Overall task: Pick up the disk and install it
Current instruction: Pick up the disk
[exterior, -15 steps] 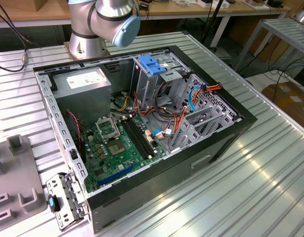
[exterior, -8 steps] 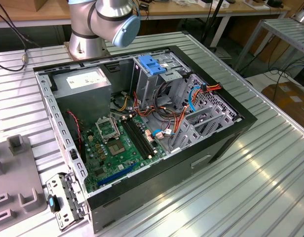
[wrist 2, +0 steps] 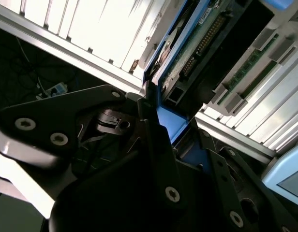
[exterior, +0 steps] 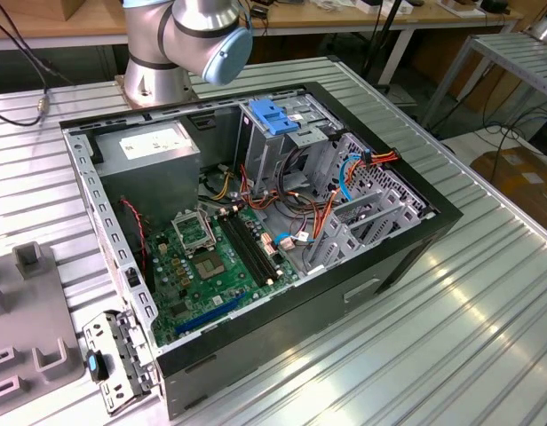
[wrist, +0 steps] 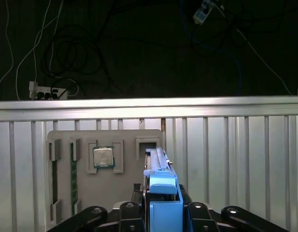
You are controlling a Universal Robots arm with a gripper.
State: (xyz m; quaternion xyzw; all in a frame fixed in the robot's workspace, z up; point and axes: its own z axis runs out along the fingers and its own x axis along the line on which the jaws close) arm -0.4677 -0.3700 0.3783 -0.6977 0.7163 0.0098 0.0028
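In both wrist views my gripper is shut on the disk, a dark drive with bright blue side rails and a blue end tab. In the first wrist view the disk stands on edge between the dark fingers, held up well above the ribbed metal table. The second wrist view shows the disk's green circuit board and a blue rail against the fingers. In the exterior view the open computer case lies on the table with its drive cage at the back.
A pale-blue latch plate sits on top of the drive cage, with a thin blue cable and orange wires beside it. A grey parts fixture holding a processor chip lies on the table. The arm's base stands behind the case.
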